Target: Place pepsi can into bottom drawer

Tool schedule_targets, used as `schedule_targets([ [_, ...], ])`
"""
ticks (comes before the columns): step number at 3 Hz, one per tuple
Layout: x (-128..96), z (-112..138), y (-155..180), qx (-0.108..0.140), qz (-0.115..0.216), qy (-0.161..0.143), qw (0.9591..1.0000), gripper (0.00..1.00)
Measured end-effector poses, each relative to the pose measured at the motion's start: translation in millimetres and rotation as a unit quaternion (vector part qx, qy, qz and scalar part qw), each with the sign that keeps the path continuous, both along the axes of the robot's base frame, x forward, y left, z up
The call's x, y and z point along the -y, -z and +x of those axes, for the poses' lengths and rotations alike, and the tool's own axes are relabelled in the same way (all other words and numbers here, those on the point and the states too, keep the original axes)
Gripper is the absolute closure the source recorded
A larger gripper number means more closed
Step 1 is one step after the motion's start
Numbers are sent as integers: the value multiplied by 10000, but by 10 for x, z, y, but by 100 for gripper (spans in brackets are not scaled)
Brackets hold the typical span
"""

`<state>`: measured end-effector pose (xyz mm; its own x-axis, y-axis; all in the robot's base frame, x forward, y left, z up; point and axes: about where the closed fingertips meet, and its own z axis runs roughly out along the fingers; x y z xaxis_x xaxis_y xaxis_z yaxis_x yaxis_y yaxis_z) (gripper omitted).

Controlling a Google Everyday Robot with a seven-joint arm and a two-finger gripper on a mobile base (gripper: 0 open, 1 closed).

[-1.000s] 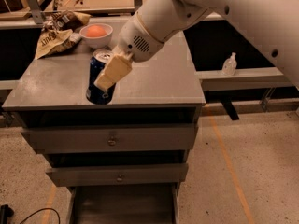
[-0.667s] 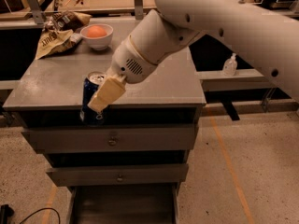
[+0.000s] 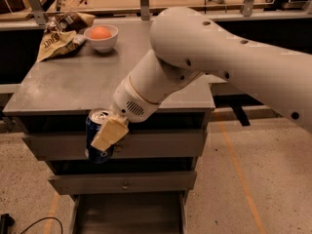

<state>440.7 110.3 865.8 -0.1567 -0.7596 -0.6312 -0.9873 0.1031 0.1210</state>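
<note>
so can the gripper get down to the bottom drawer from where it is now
Probably yes: the gripper, shut on the pepsi can, hangs out in front of the cabinet, and the bottom drawer stands open below it with only the shut middle drawer front visible between.

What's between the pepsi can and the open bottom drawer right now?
Camera view: only the shut middle drawer front. The gripper holds the pepsi can in front of the top drawer; the bottom drawer lies open below.
</note>
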Motion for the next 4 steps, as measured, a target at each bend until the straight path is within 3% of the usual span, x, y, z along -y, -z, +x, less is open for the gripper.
schedule_targets([
  [1,-3,-88,148,70,79,211,9997,100],
  [2,16,-335,539,267,-21,639,9976,100],
  [3,48,-447,1166,296,-305,1011,9940,100],
  [4,88,-417,1322,350,-316,1253,9910,100],
])
